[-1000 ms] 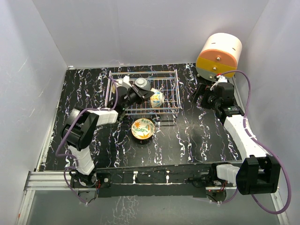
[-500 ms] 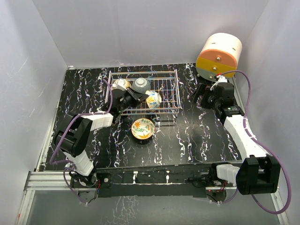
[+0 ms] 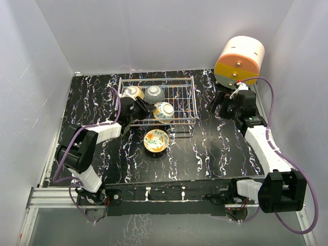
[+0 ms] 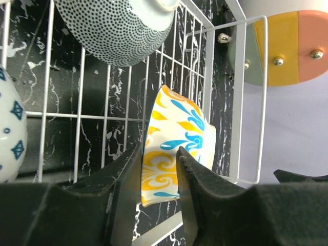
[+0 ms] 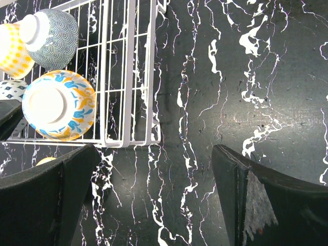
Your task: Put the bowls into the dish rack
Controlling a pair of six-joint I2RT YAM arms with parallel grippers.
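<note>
The white wire dish rack [image 3: 182, 98] stands at the back of the table. It holds a yellow-cream bowl [image 3: 132, 92], a grey speckled bowl [image 3: 154, 94] and an orange-and-blue patterned bowl [image 3: 164, 110]. My left gripper [image 3: 147, 108] is opening at that patterned bowl's rim [image 4: 179, 138], and the bowl lies tilted inside the rack, foot up [image 5: 59, 105]. A blue-dotted white bowl [image 4: 7, 138] sits beside it. Another bowl with an orange floral inside [image 3: 156, 140] stands on the table in front of the rack. My right gripper [image 3: 225, 105] is open and empty, right of the rack [image 5: 130, 141].
The round cream-and-orange drum cabinet [image 3: 238, 61] stands at the back right, just behind my right gripper. White walls close in the black marbled table [image 3: 215, 148] on three sides.
My left gripper has drawn back to the left with the patterned bowl, bringing it down into the rack's front row. The right arm has not moved.
</note>
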